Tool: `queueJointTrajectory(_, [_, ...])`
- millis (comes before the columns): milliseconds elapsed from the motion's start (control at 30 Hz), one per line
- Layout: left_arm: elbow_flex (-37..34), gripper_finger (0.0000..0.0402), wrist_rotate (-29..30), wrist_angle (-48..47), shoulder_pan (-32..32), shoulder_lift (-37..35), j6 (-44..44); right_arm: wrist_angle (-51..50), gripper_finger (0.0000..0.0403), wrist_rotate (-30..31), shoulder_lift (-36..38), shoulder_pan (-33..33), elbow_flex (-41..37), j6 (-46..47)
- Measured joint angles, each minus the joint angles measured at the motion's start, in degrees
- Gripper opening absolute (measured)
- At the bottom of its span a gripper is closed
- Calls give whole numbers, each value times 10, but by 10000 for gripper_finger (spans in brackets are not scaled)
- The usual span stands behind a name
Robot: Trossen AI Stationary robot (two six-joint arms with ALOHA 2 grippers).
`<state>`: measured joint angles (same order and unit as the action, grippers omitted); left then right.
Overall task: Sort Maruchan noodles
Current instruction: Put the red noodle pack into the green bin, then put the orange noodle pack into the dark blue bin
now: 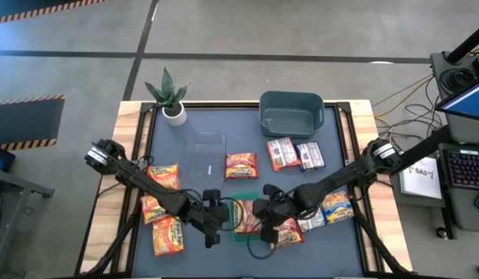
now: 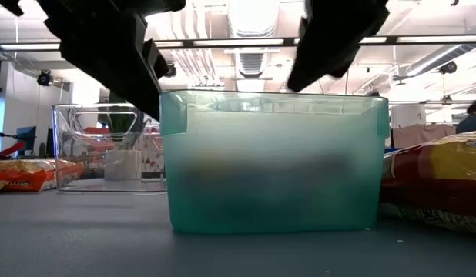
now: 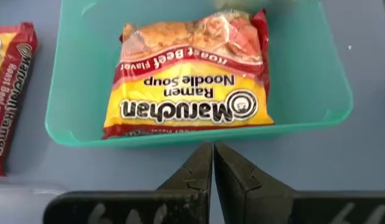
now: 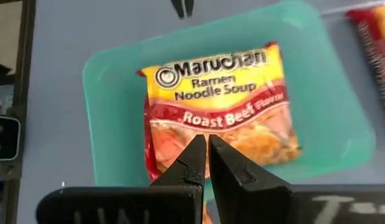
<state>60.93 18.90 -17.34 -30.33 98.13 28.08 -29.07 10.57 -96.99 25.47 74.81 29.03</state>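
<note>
A red-and-yellow Maruchan noodle packet (image 3: 189,81) (image 4: 217,106) lies flat on the floor of a teal bin (image 3: 61,93) (image 2: 269,161) near the table's front middle. My left gripper (image 3: 212,155) (image 1: 212,226) is shut and hovers just outside the bin's left wall. My right gripper (image 4: 207,149) (image 1: 263,221) is shut and hangs over the bin from the right, above the packet. More noodle packets lie flat on the table: orange ones at the left (image 1: 163,177), one in the middle (image 1: 241,165), silver ones at the far right (image 1: 295,154), a blue-yellow one (image 1: 336,208).
A clear bin (image 1: 205,155) stands behind the teal one, a grey-blue bin (image 1: 291,112) at the back edge, a little right of centre, a potted plant (image 1: 171,97) at the far left corner. Another orange packet (image 1: 290,232) lies right beside the teal bin.
</note>
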Motion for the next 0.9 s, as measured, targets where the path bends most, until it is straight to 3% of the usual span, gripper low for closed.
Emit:
queueJointTrajectory(267, [0,0,36,-1,1,-8,-12,-79,8,86,52,1,-25,-6])
queueJointTrajectory(467, [5,0,86,3,12,-22,-57,-73,8,92,94,-10,-94,-17])
queueJointTrajectory(900, [59,0,88,-4,135,-24,-153,126,9,100,260,-99,-317,-110])
